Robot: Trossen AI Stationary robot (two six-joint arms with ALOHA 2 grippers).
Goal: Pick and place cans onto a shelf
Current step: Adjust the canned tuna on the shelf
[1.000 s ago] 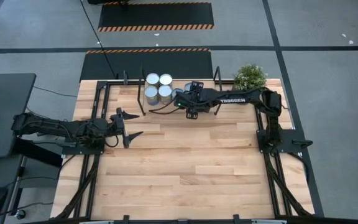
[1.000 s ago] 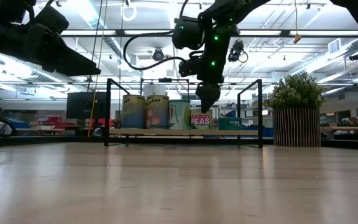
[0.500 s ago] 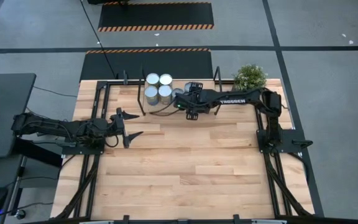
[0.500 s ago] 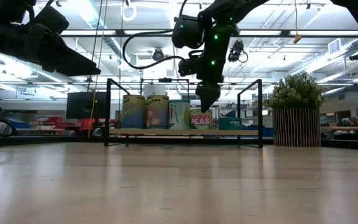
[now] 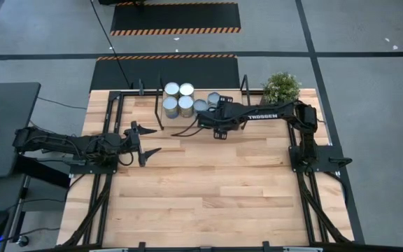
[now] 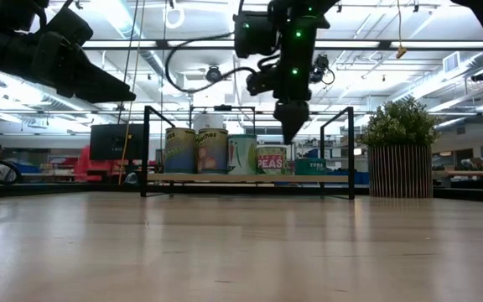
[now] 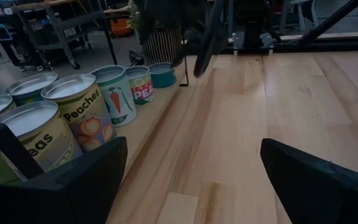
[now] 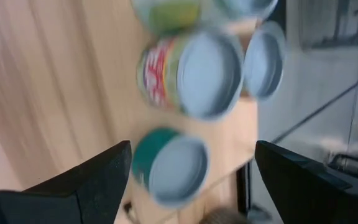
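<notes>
I see the large light wooden tabletop (image 5: 208, 189) under both my arms, and it has a black metal frame along its sides. At its far edge stands the shelf (image 6: 250, 178), a light wooden board between thin black metal uprights. On this board the cans stand in a group: four big metal cans with silvery round tops (image 5: 179, 98) sit close together in a square near the left uprights, and in the low view their labels are yellow and green. One of them is the tall can with the word Peaches and a fruit picture (image 7: 82, 112), and beside it is the can with a carrot picture (image 7: 117, 93). Next in the row come the shorter can with a red and white label (image 6: 271, 159) and the low teal can (image 6: 310, 166), which is the smallest. The potted green plant in a ribbed round pot (image 6: 399, 155) stands at the right end of the shelf, just beyond the uprights.

My right gripper (image 6: 291, 132) hangs above the shelf, over the short cans, and its fingers are apart and hold nothing. My left gripper (image 5: 149, 143) waits over the table, close to the shelf's left end, with fingers spread wide and empty.
</notes>
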